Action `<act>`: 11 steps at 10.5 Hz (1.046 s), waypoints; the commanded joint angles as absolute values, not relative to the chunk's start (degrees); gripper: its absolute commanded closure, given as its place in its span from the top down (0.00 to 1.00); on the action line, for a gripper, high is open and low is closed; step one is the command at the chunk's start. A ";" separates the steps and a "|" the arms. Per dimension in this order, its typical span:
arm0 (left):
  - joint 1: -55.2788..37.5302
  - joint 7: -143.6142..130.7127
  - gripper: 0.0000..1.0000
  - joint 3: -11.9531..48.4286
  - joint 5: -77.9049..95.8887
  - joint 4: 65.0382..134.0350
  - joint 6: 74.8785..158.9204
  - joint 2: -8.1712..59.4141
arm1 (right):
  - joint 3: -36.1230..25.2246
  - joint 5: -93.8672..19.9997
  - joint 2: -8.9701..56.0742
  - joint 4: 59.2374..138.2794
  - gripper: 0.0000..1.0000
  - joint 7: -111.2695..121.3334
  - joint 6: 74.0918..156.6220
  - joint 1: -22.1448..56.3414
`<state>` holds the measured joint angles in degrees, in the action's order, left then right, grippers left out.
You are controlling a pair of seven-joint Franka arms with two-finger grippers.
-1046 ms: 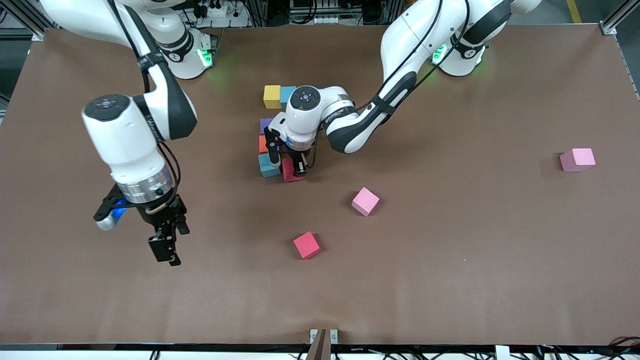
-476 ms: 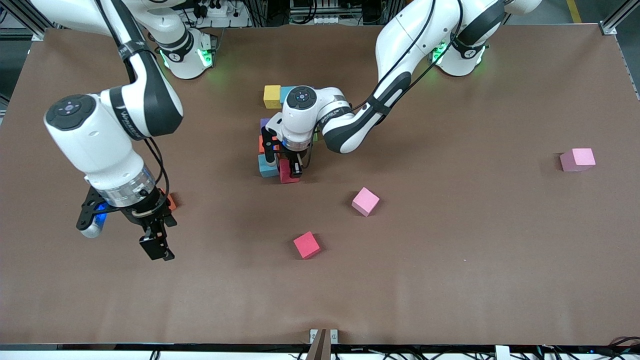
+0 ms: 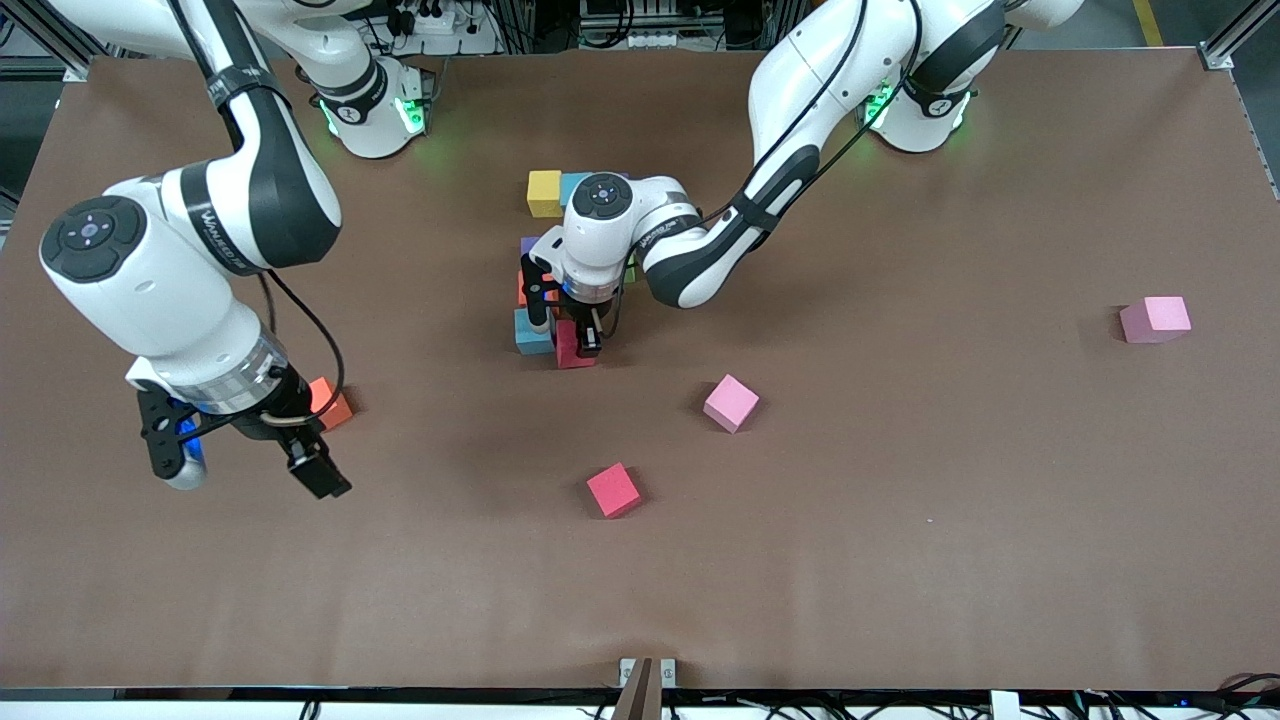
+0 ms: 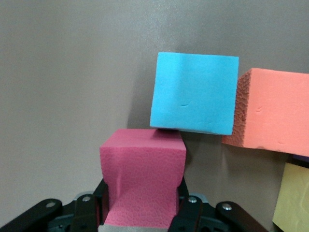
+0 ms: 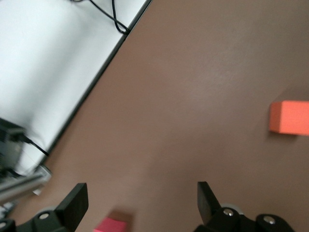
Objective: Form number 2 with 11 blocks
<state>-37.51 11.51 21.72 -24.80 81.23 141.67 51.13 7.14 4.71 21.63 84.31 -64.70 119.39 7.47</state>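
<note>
Crimson block (image 4: 143,181) pinched by left claw (image 3: 578,340)

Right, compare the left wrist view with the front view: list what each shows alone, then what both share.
Only the left wrist view: the left gripper pinching the red block so that its sides cave in, and a yellow block's edge beside it.

Only the front view: the open right gripper above the table, two pink blocks, a loose red block, both arms.

Both: the held block touching the blue block, next to the orange block.
</note>
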 commanded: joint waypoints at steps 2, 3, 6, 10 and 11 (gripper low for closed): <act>-37.88 11.87 0.00 21.27 -25.40 81.38 141.68 50.98 | 6.95 3.69 21.53 81.74 1.00 -45.41 111.64 6.24; -37.79 11.78 0.00 21.44 -25.40 81.65 141.24 50.98 | 6.25 3.95 21.53 81.65 1.00 -39.61 110.06 6.33; -37.70 11.60 0.00 21.62 -25.40 82.53 141.15 50.98 | 4.58 4.13 21.27 81.65 1.00 -25.97 106.09 6.50; -38.05 11.86 0.00 23.11 -25.05 82.53 137.21 50.98 | 3.08 4.22 19.43 81.65 1.00 -11.81 101.26 6.33; -38.14 12.21 0.00 23.64 -25.05 82.53 136.59 50.98 | 2.73 4.13 18.81 81.65 1.00 -8.82 100.03 5.46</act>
